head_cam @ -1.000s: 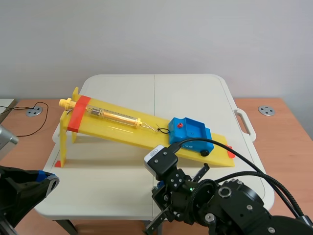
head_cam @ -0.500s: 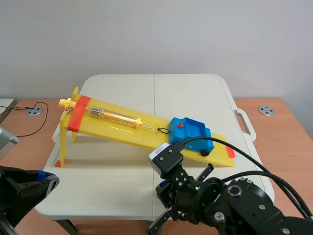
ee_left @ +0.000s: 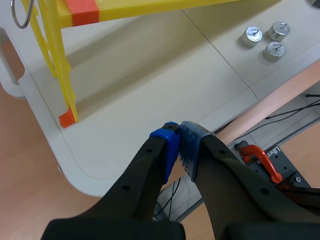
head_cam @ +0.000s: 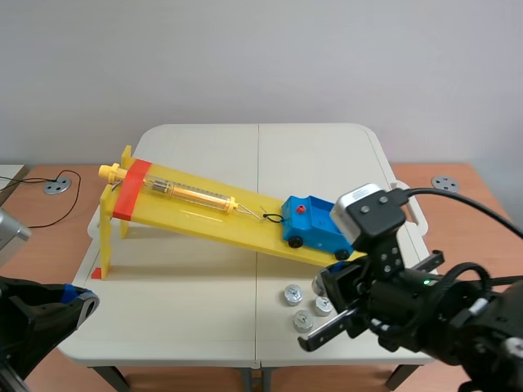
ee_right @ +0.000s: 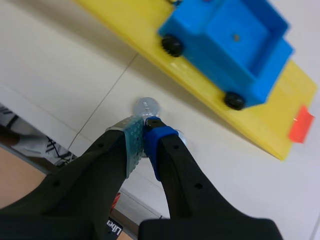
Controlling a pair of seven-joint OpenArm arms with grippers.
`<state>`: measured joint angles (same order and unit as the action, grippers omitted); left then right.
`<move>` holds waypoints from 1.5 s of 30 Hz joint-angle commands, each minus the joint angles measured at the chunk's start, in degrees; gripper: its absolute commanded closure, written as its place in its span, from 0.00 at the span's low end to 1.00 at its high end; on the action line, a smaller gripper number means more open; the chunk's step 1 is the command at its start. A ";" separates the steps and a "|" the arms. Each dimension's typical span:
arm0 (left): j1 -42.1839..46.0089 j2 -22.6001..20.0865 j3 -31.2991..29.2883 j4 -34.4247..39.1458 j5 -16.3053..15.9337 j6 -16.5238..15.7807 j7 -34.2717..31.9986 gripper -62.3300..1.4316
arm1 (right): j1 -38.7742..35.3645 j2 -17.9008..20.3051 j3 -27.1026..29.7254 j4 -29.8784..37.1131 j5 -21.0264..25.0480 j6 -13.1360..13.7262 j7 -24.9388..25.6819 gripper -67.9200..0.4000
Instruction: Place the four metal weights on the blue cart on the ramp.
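Whereas the right arm is seen a second earlier lying low across the near middle of the table [head_cam: 204,278], hiding what lies there, it is now found swung out to the right. The metal weights [head_cam: 292,294] are thereby uncovered on the tabletop, just below the low end of the ramp [head_cam: 204,208]. Three are counted plainly in the scene and left wrist views, set close together but not touching. A fourth is suggested by a silvery edge partly hidden behind the right gripper [ee_right: 146,125]. The blue cart [head_cam: 319,224] is found unmoved near the foot of the ramp, and its tray is shown bare in the right wrist view. From this it is judged that no weight is loaded yet and that the whole task is left to be done. Whether the arm's shift is the carrying of the first weight toward the cart cannot be told.

The right gripper's fingers are pressed together, pad against pad, and nothing is made out between them. One weight [ee_right: 146,106] is seen just ahead of the fingertips, on the cart's side, and the rim of another is glimpsed beside and partly under the blue-padded finger. Whether the tips touch the weight ahead, or whether the fingers already hold a weight by its thin hook, cannot be told.

The left gripper [ee_left: 177,147] is held low off the table's near left corner, its pads closed on each other with nothing between, well apart from the weights.
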<state>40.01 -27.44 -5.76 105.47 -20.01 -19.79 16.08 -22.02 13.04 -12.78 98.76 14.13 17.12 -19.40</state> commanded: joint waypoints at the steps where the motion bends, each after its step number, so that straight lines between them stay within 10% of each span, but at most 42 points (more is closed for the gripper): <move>1: -0.20 0.74 -1.07 4.17 -4.22 -1.42 -5.51 0.93 | 2.60 1.05 3.28 7.30 6.78 -1.07 5.05 0.99; 12: -0.20 0.74 -1.07 4.17 -4.22 -1.42 -5.51 0.93 | 5.92 -2.80 14.84 9.99 13.94 -1.29 4.50 0.99; 45: -0.17 0.74 -1.07 4.17 -4.22 -1.42 -5.46 0.93 | 30.18 -14.71 12.44 -20.70 15.02 3.02 6.29 0.98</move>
<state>40.01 -27.44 -5.76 105.47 -20.01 -19.79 16.08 1.74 -1.96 0.60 73.01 25.93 17.78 -22.37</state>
